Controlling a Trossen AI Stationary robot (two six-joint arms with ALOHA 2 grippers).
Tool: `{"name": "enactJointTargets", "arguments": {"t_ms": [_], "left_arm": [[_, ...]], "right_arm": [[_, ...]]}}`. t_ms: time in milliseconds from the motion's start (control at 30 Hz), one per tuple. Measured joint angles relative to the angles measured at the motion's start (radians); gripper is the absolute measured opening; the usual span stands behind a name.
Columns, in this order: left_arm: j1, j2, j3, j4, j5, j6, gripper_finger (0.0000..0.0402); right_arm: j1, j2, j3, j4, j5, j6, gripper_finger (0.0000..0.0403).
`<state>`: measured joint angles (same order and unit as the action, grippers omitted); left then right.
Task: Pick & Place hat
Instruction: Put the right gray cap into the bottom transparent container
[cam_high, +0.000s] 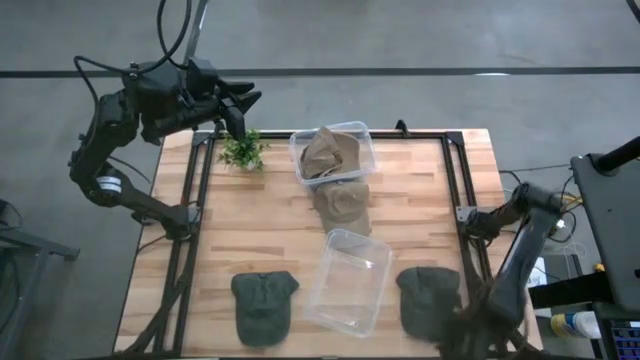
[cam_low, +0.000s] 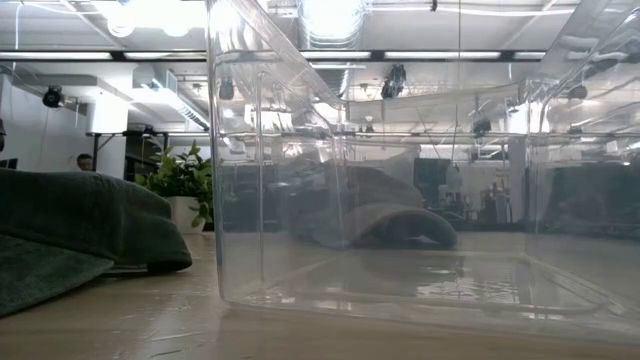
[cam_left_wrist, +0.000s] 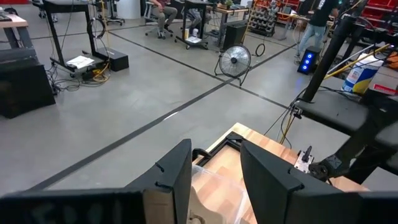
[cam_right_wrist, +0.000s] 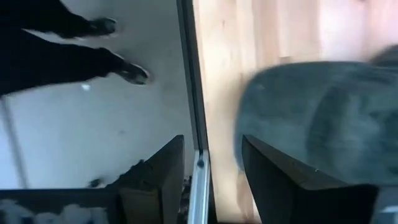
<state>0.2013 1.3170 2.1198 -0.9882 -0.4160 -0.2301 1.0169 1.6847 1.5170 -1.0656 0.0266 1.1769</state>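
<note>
At five o'clock on the table (cam_high: 420, 210), the right claw (cam_right_wrist: 211, 168), jaws apart and empty, should drop squarely over the green hat (cam_high: 428, 292) before closing, left claw (cam_high: 240, 105) open at eleven

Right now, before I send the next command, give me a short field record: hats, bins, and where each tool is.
hats on table: dark green hat near front left; second dark green hat near front right; tan hat mid-table
far bin: clear, holds tan fabric, likely another hat
near bin: clear, empty, between the two green hats
plant: far left part of table
left tool: raised over far left corner, open, holding nothing
right tool: at front right table edge beside the green hat, open, holding nothing
</note>
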Motion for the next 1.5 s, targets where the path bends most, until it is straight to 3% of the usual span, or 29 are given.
{"name": "enactJointTargets", "arguments": {"t_ms": [167, 300, 633, 767, 1133, 1500], "left_arm": [[0.000, -0.001, 0.000, 0.000, 0.000, 0.068, 0.0131], [0.000, -0.001, 0.000, -0.001, 0.000, 0.098, 0.0131], [0.000, -0.002, 0.000, -0.001, 0.007, 0.134, 0.0131], [0.000, -0.001, 0.000, -0.002, 0.015, 0.168, 0.0131], [0.000, 0.003, -0.001, -0.031, 0.040, 0.197, 0.0131], [0.000, 0.002, -0.075, -0.061, 0.059, 0.202, 0.0131]], "right_arm": [[0.024, 0.244, 0.159, -0.036, 0.001, 0.028, 0.0153], [0.056, 0.404, 0.328, -0.277, 0.021, 0.119, 0.0153], [0.098, 0.682, 0.610, -0.519, 0.079, 0.235, 0.0153], [0.094, 0.710, 0.612, -0.474, 0.117, 0.268, 0.0153], [0.084, 0.723, 0.519, -0.506, 0.072, 0.308, 0.0143], [0.075, 0.704, 0.519, -0.505, 0.052, 0.134, 0.0114]]}}
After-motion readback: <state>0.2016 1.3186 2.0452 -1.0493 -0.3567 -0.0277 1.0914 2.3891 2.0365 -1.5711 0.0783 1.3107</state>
